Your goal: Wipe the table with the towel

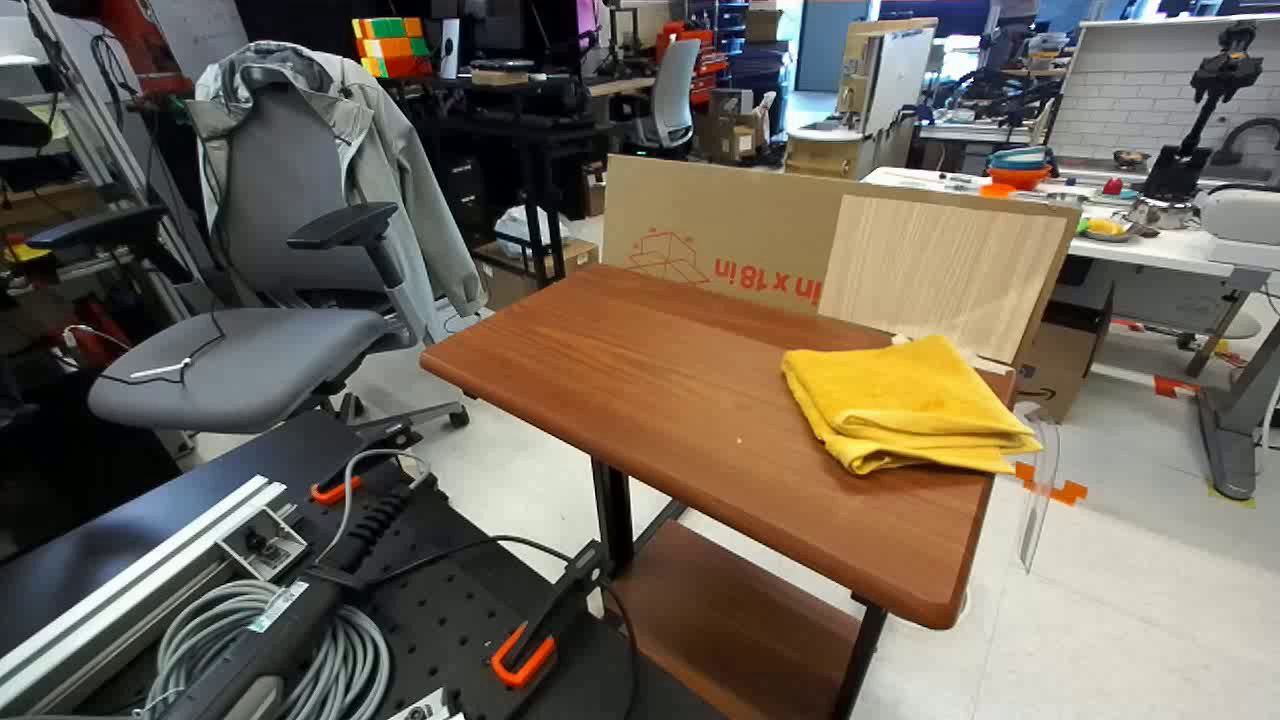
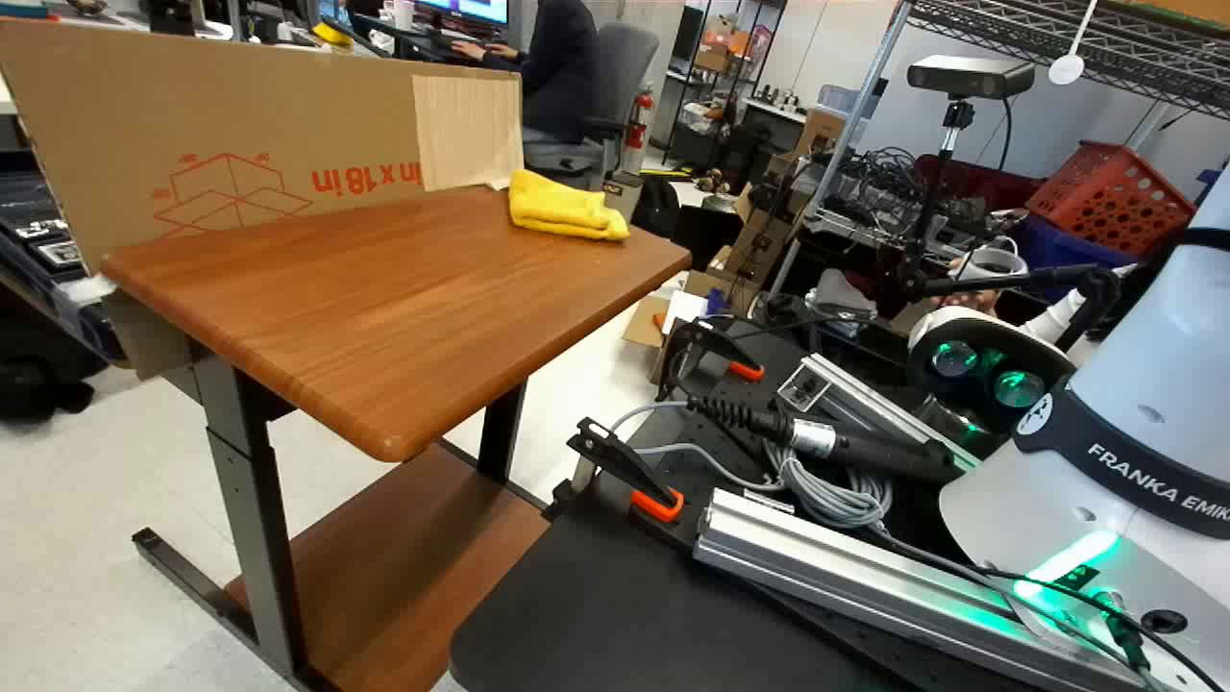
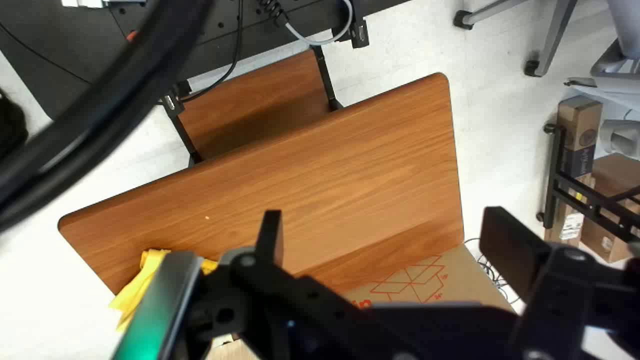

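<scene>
A folded yellow towel (image 1: 905, 405) lies on one end of the brown wooden table (image 1: 620, 370). Part of it hangs past the edge in an exterior view. The towel (image 2: 567, 207) and table (image 2: 384, 308) also show in an exterior view. In the wrist view, the towel (image 3: 142, 285) is at the lower left, partly hidden behind the gripper. My gripper (image 3: 384, 225) is open, with its fingers wide apart and nothing between them. It is above the table (image 3: 350, 165), apart from the towel. The gripper does not show in either exterior view. A small pale speck (image 1: 739, 440) is on the tabletop.
A cardboard sheet (image 1: 720, 215) with a light wood-patterned panel (image 1: 930, 270) stands along the table's far edge. A black bench (image 2: 577, 596) with clamps, cables and a metal rail (image 2: 855, 586) is on the robot's side. A grey chair (image 1: 270, 340) stands beyond the table's other end.
</scene>
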Robot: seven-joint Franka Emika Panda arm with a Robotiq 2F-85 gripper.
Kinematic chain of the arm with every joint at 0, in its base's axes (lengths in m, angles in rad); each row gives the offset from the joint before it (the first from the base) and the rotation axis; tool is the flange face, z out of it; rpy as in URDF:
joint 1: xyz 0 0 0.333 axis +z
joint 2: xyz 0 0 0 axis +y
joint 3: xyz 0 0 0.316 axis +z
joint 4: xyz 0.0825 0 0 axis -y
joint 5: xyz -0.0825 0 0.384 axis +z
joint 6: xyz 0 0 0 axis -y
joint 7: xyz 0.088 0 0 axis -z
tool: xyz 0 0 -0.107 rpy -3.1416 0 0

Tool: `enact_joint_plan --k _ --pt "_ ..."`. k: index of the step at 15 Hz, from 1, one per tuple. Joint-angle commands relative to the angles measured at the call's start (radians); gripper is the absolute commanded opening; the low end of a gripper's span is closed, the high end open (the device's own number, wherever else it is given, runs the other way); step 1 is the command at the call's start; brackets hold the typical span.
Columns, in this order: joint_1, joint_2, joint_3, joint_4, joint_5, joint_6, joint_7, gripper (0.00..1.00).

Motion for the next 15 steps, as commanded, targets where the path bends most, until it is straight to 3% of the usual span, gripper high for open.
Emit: enact_joint_plan --k 1,5,6,12,15 --pt "-0.013 0.001 0.010 0.003 0.009 -0.005 -0.008 1.00" --pt "-0.017 0.028 0.001 0.015 0.018 0.009 -0.002 1.00" --pt "-0.032 0.043 -0.009 0.008 0.036 0.082 0.016 1.00" --pt "-0.193 0.350 -0.168 0.091 0.031 0.346 0.039 1.00" --pt "-0.234 0.530 -0.243 0.161 0.070 0.474 0.048 1.00"
